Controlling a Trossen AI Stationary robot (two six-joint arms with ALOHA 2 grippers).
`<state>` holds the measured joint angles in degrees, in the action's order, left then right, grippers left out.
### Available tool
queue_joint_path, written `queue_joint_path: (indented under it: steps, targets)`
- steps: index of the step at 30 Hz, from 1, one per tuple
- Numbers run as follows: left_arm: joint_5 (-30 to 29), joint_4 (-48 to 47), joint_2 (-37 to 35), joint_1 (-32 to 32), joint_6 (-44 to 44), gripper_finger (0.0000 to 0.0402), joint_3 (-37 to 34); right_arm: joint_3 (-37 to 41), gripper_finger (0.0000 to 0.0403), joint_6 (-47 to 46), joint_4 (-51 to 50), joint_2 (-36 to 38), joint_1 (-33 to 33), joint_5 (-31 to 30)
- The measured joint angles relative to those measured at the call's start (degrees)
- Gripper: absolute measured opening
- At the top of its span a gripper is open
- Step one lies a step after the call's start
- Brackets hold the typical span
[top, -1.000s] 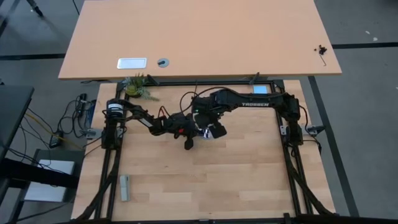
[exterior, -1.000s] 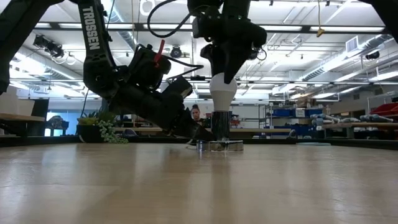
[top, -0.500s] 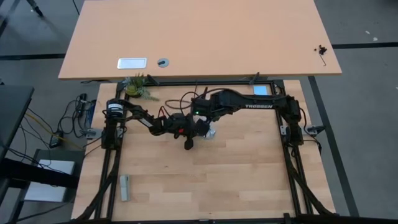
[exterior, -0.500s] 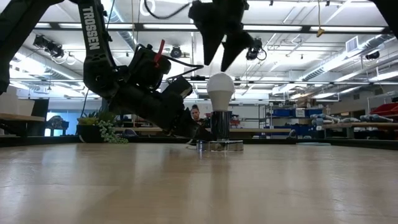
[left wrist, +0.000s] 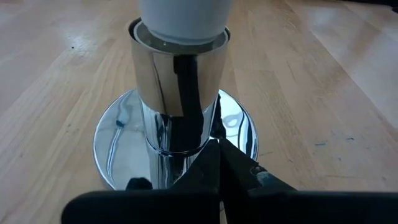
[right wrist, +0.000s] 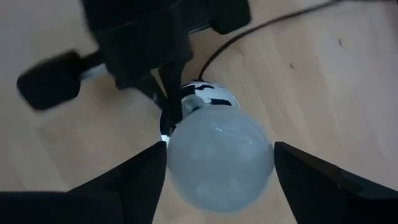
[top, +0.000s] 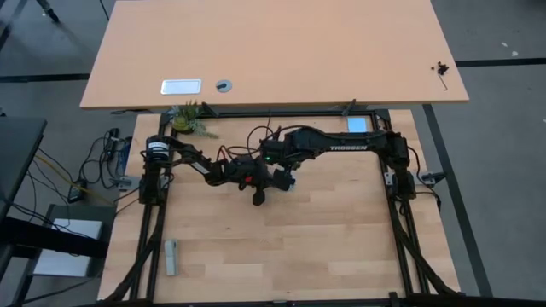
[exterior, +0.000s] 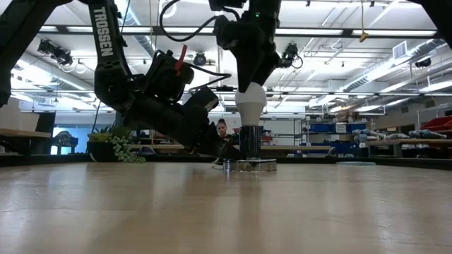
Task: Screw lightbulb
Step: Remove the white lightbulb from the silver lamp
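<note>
Where shelving fills the room, pale wood table [exterior: 212, 212] spreads.

The lightbulb [right wrist: 219, 157] is seen as frosted, matt white glass, seated in a socket [left wrist: 177, 109] of mirror-polished chrome – its round base reflects the table. The table [left wrist: 323, 81] is made of pale, smooth wood with visible grain, while the gripper fingers [right wrist: 323, 180] appear as matt black plastic

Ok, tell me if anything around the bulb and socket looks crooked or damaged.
Nothing stands out. The lightbulb stands upright in the shiny socket, whose base lies flat on the table. No cracks or spills show.
</note>
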<state>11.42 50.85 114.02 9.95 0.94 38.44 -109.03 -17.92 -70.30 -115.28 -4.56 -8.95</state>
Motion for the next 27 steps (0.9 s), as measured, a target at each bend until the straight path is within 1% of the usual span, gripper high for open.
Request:
queue_joint_path:
  steps: [5, 9, 11, 15, 18, 21, 24, 27]
  targets:
    - [0.0, 0.0, 0.0, 0.0, 0.0, 0.0001, 0.0, 0.5, 0.0262, 9.6, 1.2, 0.2, -0.7, 1.9]
    - [0.0, 0.0, 0.0, 0.0, -0.1, 0.0001, 0.0, 0.7, 0.026, 16.8, 1.3, 0.2, -1.1, 3.3]
    - [0.0, 0.0, 0.0, 0.0, -0.1, 0.0001, 0.0, 0.7, 0.0261, 23.1, 1.3, 0.3, -1.2, 4.3]
    - [0.0, 0.0, 0.0, 0.0, -0.1, 0.0001, 0.0, 0.0, 0.026, 39.0, 1.0, 0.2, -1.2, 4.6]
    - [-0.1, 0.1, 0.0, 0.0, -0.3, 0.0001, 0.0, -0.1, 0.0266, 44.7, 2.6, 0.1, -1.2, 4.5]
    - [-0.1, 0.1, 0.0, 0.0, -0.3, 0.0001, 0.0, -0.2, 0.0277, 43.4, 4.0, 0.1, -1.2, 4.2]
    - [-0.1, 0.1, 0.0, 0.0, -0.5, 0.0001, 0.0, -0.3, 0.0289, 38.6, 4.6, 0.2, -0.6, 3.6]
    - [-0.1, 0.1, 0.0, 0.0, -0.5, 0.0001, 0.0, -1.5, 0.0299, 31.6, 4.2, 0.2, 0.4, 1.7]
